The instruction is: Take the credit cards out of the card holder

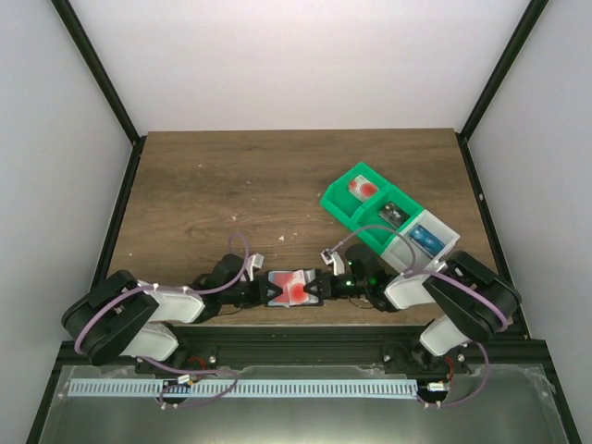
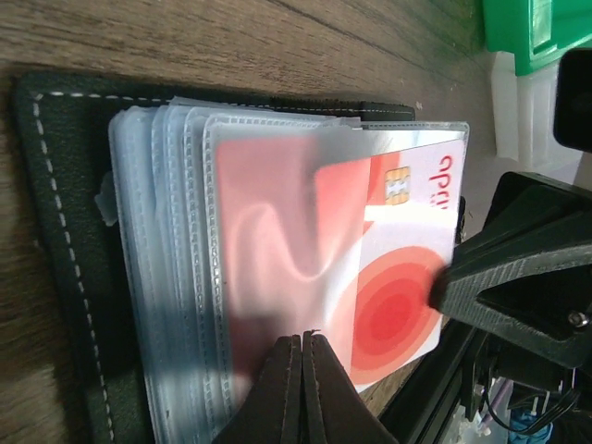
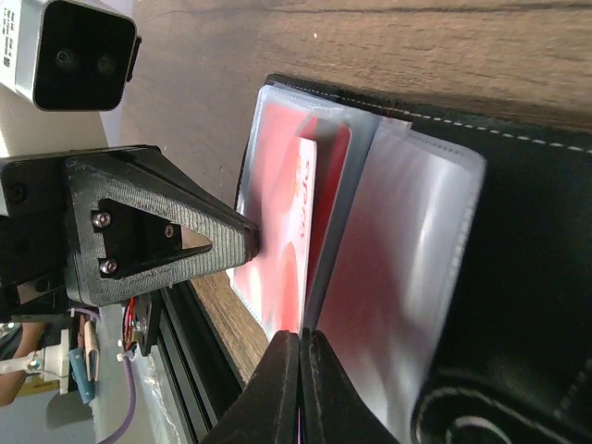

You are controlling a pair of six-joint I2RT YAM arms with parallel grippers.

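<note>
The card holder [image 1: 294,289] lies open at the lower centre of the overhead view, with the left claw [image 1: 262,291] and right claw [image 1: 326,285] at its two ends. Each has its fingers pressed together with no gap, though I cannot tell whether either pinches any film. One tip should probably pin the clear sleeve [image 2: 176,277] while the other drags the white-and-red card [image 2: 370,277] straight out without buckling it. Only the left wrist view shows the card's chip [image 2: 398,185], and only the overhead view shows the whole green tray [image 1: 365,208] right of centre.

dark wood-grain table [image 1: 231,176], plain white walls [image 1: 305,55], black corner posts [image 1: 97,69]
</note>
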